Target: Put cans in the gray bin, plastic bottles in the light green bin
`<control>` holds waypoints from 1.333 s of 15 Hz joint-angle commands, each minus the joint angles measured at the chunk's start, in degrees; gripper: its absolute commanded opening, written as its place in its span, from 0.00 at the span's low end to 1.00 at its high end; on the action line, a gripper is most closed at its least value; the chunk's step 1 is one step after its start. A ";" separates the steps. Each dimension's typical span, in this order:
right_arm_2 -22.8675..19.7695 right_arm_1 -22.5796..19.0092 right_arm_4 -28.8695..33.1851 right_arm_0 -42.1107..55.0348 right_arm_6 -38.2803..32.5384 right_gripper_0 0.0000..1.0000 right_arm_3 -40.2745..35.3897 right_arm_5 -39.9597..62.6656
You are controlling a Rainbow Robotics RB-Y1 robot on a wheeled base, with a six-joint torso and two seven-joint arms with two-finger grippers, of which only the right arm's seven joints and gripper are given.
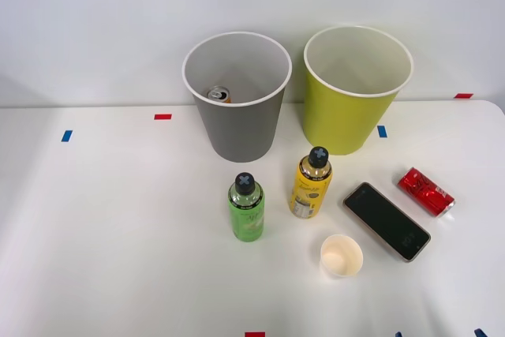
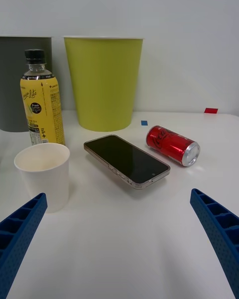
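Right wrist view shows the right end effector [image 2: 119, 244] spread wide and gripping nothing, its blue fingers [image 2: 20, 229] at the lower corners, with the white paper cup [image 2: 44, 174], the phone [image 2: 127, 160] and the red can [image 2: 173, 145], lying on its side, beyond on the surface [image 2: 119, 239]. Front view places the yellow bottle [image 1: 311, 182] and green bottle [image 1: 246, 207] upright at frame centre. Behind them stand the gray bin [image 1: 237, 94], with the orange can [image 1: 218, 95] inside, and the light green bin [image 1: 355, 88] to its right.

Red can [image 1: 425, 191], yellow bottle [image 1: 311, 183] (black cap), ribbed blue tool [image 2: 119, 229]
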 commanded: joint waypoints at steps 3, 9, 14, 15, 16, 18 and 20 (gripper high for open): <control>0.00 0.00 0.00 0.00 0.00 1.00 0.00 0.00; 0.00 0.00 0.00 0.00 0.00 1.00 0.00 0.00; 0.00 0.00 0.00 0.00 0.00 1.00 0.00 0.00; 0.00 0.00 0.00 0.00 0.00 1.00 0.00 0.00; -0.26 0.79 -0.18 -1.14 0.00 1.00 1.76 0.97; -0.70 0.88 -0.35 -1.23 0.35 1.00 0.70 0.88; -2.20 -0.35 -0.70 -1.23 0.53 1.00 -3.25 5.27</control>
